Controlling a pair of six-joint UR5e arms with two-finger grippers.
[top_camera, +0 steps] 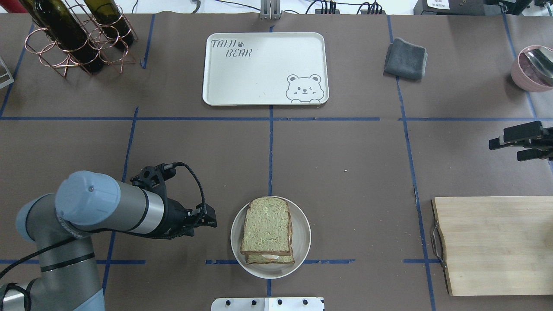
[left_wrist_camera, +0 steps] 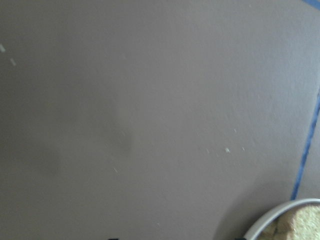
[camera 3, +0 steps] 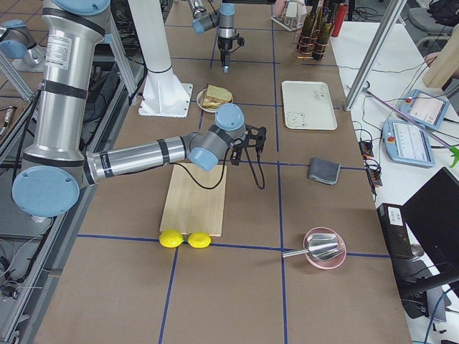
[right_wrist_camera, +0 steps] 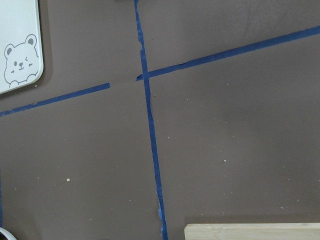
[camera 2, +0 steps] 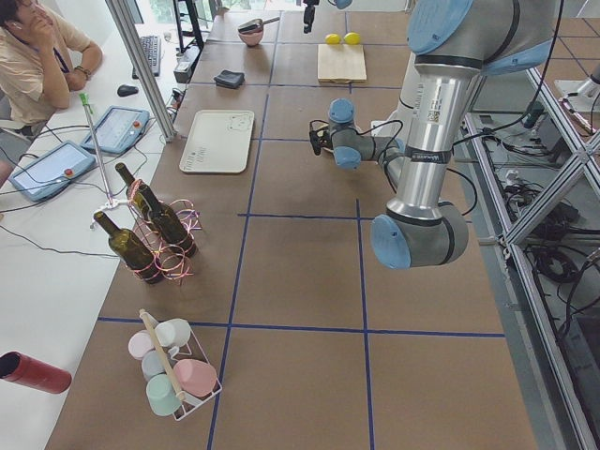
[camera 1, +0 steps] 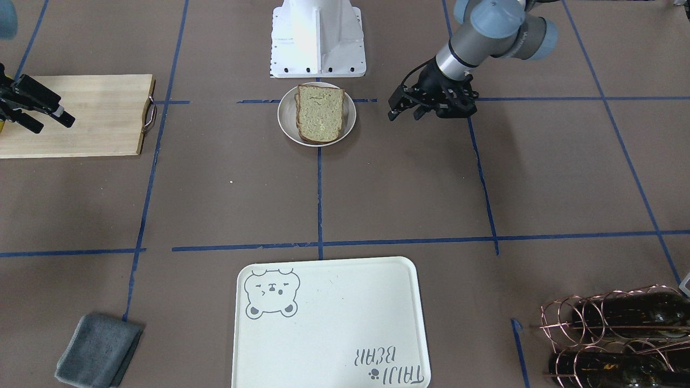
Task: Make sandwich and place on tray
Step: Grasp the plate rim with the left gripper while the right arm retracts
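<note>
Brown papered table (top_camera: 345,194): brown-crusted sandwich (top_camera: 266,231) well apart from cream bear-printed tray (top_camera: 259,73).
Left gripper (camera 1: 403,113), right gripper (top_camera: 504,150): jaws apart, empty.

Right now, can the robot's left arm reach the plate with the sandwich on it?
Probably yes. The left gripper hangs just beside the plate, not touching it, with only bare table between them. Nothing stands in the way of the sandwich on that side.

Sandwich (top_camera: 267,231) on plate (top_camera: 304,235), tray (top_camera: 263,73) well beyond it.
</note>
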